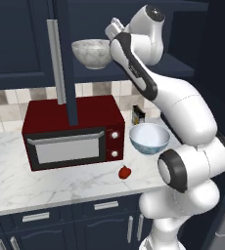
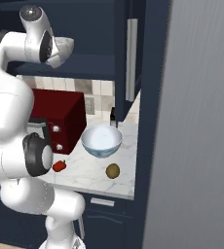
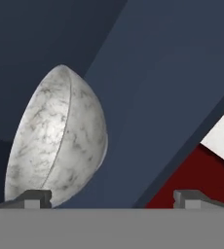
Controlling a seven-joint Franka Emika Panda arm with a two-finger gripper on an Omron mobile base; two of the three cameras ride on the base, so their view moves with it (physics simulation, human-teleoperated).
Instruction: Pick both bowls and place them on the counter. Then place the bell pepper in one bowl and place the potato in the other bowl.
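Observation:
The grey-white marbled bowl (image 1: 91, 52) stands upright on the shelf of the dark upper cabinet. My gripper (image 1: 114, 28) is at its right rim, open. In the hand view the marbled bowl (image 3: 55, 141) appears on its side, just above the left fingertip (image 3: 33, 198), and nothing sits between the fingers. The white bowl with blue patterning (image 1: 149, 138) (image 2: 102, 140) rests on the marble counter (image 1: 16, 176) right of the microwave. The red bell pepper (image 1: 125, 172) (image 2: 59, 166) lies near the counter's front edge. The brown potato (image 2: 113, 170) lies in front of the patterned bowl.
A dark red microwave (image 1: 70, 132) takes up the middle of the counter. An open cabinet door (image 1: 60, 58) with a silver handle hangs left of the marbled bowl. A dark bottle (image 1: 139, 114) stands behind the patterned bowl. A tall grey panel (image 2: 201, 121) walls off the right side.

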